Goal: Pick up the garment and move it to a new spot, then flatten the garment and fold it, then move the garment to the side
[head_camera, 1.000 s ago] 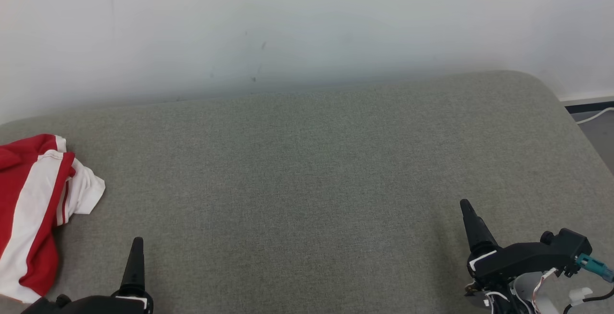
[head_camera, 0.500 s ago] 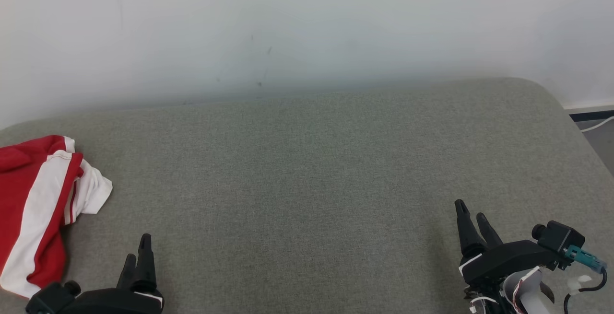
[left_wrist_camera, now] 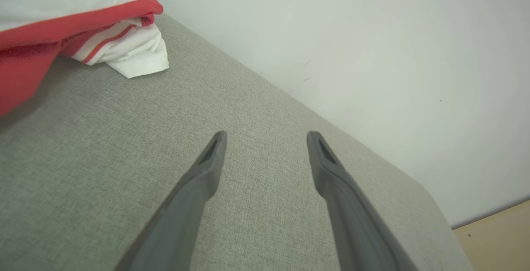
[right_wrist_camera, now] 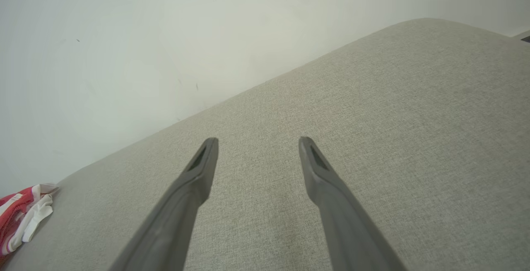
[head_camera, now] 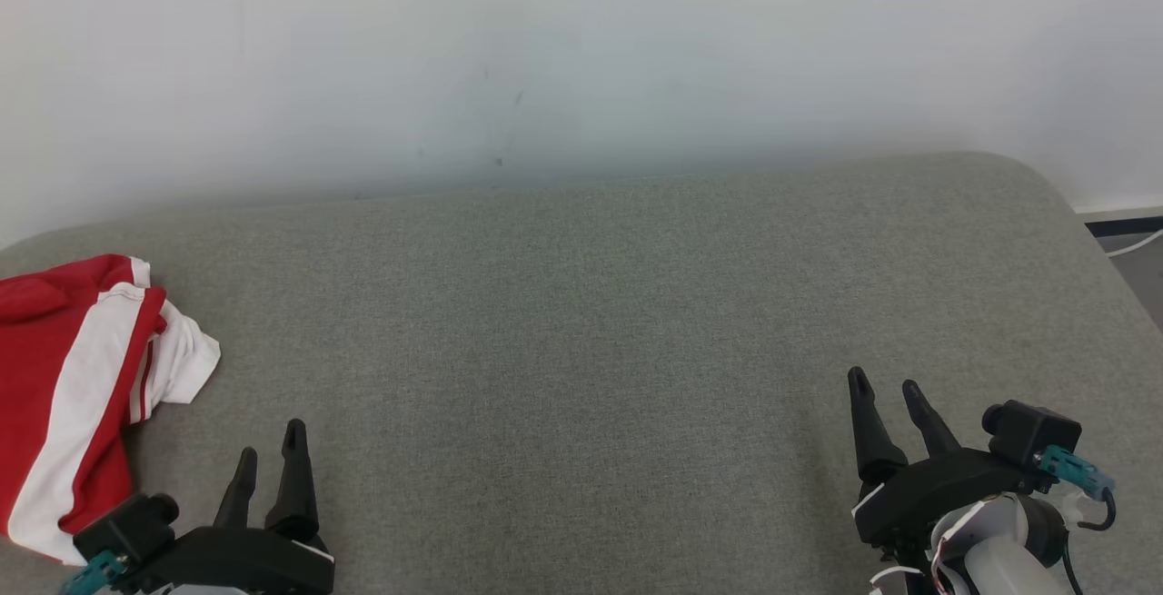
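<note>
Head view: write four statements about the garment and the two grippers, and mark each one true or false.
1. The red and white garment lies bunched at the left end of the grey cushion. True.
2. The left gripper is shut on the garment. False: it is open, apart from the garment and holding nothing.
3. The right gripper is open, over bare cushion. True.
4. The garment is spread flat between the two grippers. False: it lies to the left of the left gripper, and the stretch between them is bare.
</note>
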Tool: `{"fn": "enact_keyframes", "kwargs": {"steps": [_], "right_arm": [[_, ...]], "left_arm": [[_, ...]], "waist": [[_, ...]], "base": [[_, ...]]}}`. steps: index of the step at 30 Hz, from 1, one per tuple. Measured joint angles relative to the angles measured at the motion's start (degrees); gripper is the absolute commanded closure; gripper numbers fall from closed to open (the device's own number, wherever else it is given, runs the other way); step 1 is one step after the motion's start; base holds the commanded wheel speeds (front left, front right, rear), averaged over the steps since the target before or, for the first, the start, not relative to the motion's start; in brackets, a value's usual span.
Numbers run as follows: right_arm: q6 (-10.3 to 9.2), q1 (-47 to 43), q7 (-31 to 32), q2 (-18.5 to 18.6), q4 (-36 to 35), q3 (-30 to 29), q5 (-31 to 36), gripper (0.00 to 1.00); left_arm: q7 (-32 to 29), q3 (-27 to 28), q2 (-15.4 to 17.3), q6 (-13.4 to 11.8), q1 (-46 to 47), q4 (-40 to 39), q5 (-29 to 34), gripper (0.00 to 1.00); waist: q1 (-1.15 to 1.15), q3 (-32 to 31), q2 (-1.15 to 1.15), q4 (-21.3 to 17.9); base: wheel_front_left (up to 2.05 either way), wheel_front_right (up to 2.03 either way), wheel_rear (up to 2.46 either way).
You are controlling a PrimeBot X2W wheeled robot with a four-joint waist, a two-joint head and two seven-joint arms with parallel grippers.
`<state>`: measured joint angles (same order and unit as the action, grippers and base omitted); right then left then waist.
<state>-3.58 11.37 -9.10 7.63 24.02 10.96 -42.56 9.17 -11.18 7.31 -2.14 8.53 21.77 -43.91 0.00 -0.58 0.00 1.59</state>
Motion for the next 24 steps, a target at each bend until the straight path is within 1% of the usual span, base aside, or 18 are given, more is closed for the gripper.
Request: {"fn": "enact_keyframes", "kwargs": {"steps": [13, 18, 24], "right_arm": [[-1.96, 2.22, -2.64, 1.29, 0.30, 2.47, 12.14, 0.00], [-2.56, 2.38, -3.88, 1.32, 0.77, 2.74, 15.13, 0.00], [-3.50, 2.74, -5.11, 0.62, 1.40, 2.45, 16.60, 0.00]], "left_arm": [[2.64, -3.43, 1.70, -1.87, 1.75, -0.16, 11.62, 0.00], [3.82, -3.91, 1.89, -2.47, 2.17, -0.04, 14.60, 0.00], [5.05, -4.52, 1.97, -2.37, 2.33, 0.64, 16.93, 0.00]], "waist": [[0.00, 0.10, 0.00, 0.54], [0.00, 0.11, 0.00, 0.79], [0.00, 0.14, 0.00, 1.10]], "base": [[0.00, 0.00, 0.00], [0.00, 0.00, 0.00], [0.00, 0.00, 0.00]]}}
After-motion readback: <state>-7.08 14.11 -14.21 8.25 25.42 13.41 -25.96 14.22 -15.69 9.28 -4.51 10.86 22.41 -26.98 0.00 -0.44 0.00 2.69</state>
